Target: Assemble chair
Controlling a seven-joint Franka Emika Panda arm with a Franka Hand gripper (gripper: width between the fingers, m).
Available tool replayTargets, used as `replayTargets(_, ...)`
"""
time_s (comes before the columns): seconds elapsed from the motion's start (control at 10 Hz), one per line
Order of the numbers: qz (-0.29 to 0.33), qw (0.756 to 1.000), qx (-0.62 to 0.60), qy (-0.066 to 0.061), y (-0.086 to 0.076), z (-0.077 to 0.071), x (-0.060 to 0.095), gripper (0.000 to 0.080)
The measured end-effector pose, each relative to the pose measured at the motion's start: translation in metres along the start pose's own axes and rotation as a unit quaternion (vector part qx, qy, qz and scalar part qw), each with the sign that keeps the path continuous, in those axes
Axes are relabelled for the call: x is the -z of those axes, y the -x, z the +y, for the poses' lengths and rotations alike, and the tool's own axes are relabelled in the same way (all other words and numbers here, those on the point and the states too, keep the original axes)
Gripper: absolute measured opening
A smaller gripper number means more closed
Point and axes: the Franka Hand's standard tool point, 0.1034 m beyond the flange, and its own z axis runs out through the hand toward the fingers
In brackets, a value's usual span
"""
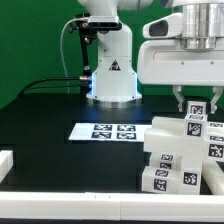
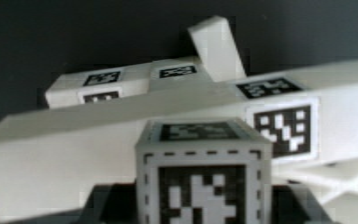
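Observation:
Several matte white chair pieces [image 1: 178, 155] with black-and-white tags stand clustered at the exterior view's right, partly joined. My gripper [image 1: 192, 102] has come down from above onto the cluster's top. It is shut on an upright tagged chair post [image 1: 196, 110]. In the wrist view that post [image 2: 202, 165] fills the space in my gripper [image 2: 202, 205], with a dark finger [image 2: 114, 205] against each side. Behind it lie a long slanted bar [image 2: 140, 115] and a tagged block [image 2: 131, 85]. The lower part of the post is hidden by the other pieces.
The marker board [image 1: 103, 131] lies on the black table just to the exterior view's left of the cluster. The robot base [image 1: 110, 75] stands at the back. A white rim [image 1: 60, 205] runs along the front edge, with a white block [image 1: 5, 160] at the far left.

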Motion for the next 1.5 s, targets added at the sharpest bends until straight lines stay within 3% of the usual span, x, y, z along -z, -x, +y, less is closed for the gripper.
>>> replayTargets(0.3, -0.006, 0.984, -0.178, -0.021, -0.001, -0.002, 0.000, 0.0282)
replayTargets(0.5, -0.011, 0.974, -0.224, -0.026, 0.000, -0.003, 0.000, 0.0282)
replayTargets(0.6, -0.011, 0.975, -0.221, -0.025, 0.000, -0.003, -0.001, 0.0364)
replayTargets(0.7, -0.011, 0.975, -0.221, -0.025, 0.000, -0.003, -0.001, 0.0364)
replayTargets(0.8, -0.012, 0.975, -0.221, -0.025, 0.001, -0.003, -0.002, 0.0561)
replayTargets(0.9, -0.012, 0.975, -0.221, -0.024, 0.001, -0.003, -0.002, 0.0621)
replayTargets(1.1, -0.012, 0.987, -0.157, -0.019, 0.001, -0.005, -0.001, 0.0644)
replayTargets(1.2, -0.016, 0.994, -0.104, -0.007, 0.005, -0.010, 0.002, 0.0648)
replayTargets(1.3, -0.018, 0.999, -0.047, -0.010, 0.004, -0.010, 0.001, 0.0648)
replayTargets(1.5, -0.026, 0.996, 0.083, -0.002, 0.008, -0.008, -0.001, 0.0649)
